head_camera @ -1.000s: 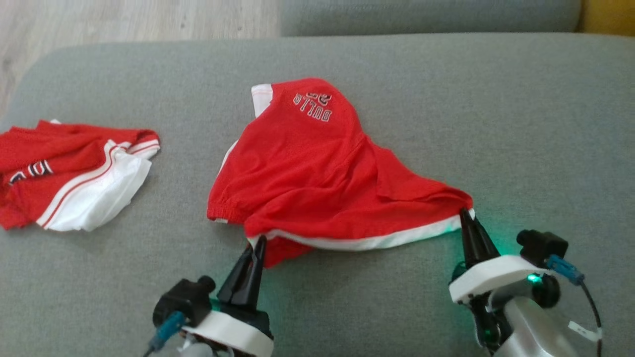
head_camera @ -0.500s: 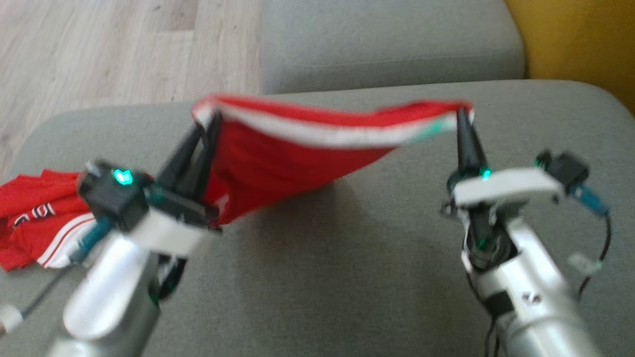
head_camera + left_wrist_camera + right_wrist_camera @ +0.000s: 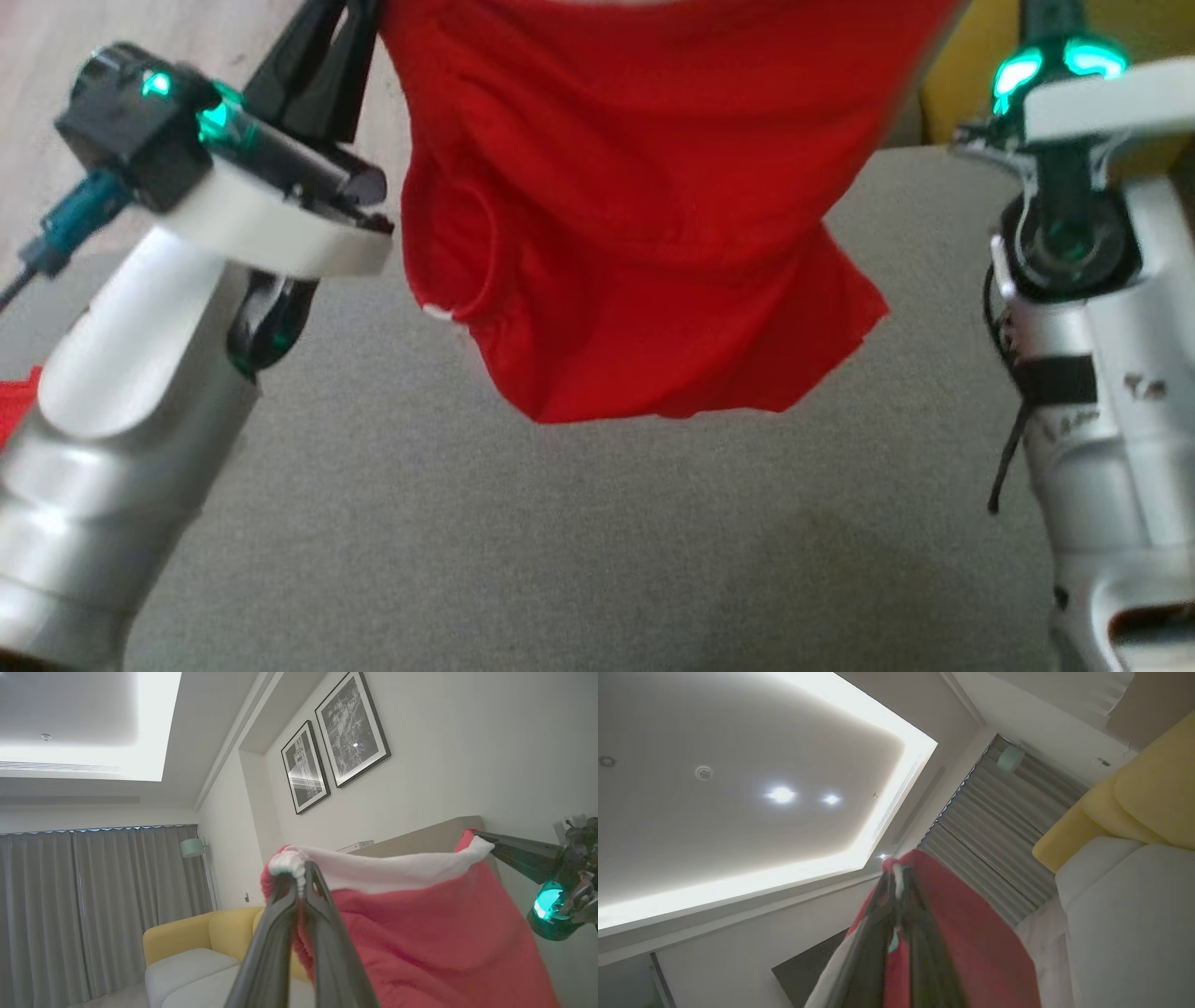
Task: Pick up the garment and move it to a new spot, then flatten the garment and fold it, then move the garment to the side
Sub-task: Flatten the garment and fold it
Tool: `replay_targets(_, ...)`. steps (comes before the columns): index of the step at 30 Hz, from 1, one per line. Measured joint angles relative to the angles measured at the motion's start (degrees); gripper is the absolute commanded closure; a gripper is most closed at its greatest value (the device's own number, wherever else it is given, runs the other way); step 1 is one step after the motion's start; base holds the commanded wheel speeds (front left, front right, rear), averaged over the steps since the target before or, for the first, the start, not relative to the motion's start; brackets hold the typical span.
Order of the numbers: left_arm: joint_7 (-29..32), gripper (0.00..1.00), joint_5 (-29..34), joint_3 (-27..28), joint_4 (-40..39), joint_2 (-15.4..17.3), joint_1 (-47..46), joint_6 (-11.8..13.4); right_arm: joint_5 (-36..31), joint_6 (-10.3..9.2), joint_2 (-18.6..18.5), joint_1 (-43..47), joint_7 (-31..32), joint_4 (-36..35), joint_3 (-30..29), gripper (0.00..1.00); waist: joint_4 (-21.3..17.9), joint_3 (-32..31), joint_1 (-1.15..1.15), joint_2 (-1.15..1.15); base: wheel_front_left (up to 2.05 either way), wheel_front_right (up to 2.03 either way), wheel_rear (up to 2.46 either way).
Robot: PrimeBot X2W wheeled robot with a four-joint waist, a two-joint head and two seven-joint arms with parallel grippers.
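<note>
Both pairs of jaws grip shut on corners of the white hem [image 3: 397,870]; the garment [image 3: 635,215], seemingly light and limp, hangs above the grey cushion [image 3: 560,541].

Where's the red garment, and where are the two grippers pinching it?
red garment [image 3: 635,187]: head view, hanging middle cloth.
left gripper [image 3: 301,876]: left wrist view, between fingertips.
right gripper [image 3: 897,882]: right wrist view, between fingertips.

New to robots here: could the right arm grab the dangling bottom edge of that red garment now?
Probably not. The right gripper is shut on the white band of the garment, holding it up with the left gripper; it would have to let go first.
</note>
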Motion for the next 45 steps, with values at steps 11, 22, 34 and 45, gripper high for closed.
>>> replay_targets(11, 0.01, 1.0, -0.07, -0.44, 12.92, -1.34, -6.64, 0.0, -11.02, 0.0, 2.01, -12.12, -3.54, 16.48, -2.25, 1.0, -0.98, 7.62, 0.02, 0.0, 0.0, 0.0, 0.0)
replay_targets(22, -0.02, 1.0, 7.93, 13.04, 14.66, -7.01, -15.53, 0.02, -12.57, 0.0, 2.1, -26.95, -11.96, 21.82, 1.57, 1.0, -0.51, 17.17, 0.02, 0.0, 0.0, 0.0, 0.0)
replay_targets(34, 0.02, 1.0, 5.42, 18.11, 18.03, -13.55, 15.88, 0.01, -4.06, 0.0, 2.31, 5.57, -12.13, 17.69, 12.92, 1.0, -1.03, 18.32, 0.0, 0.0, 0.0, 0.0, 0.0)
replay_targets(45, 0.09, 1.0, 4.59, 22.96, 10.92, -18.58, 40.77, 0.0, 3.49, 0.0, 0.27, 31.66, -11.8, 8.05, 14.35, 1.0, -1.31, 10.07, -0.02, 0.0, 0.0, 0.0, 0.0)
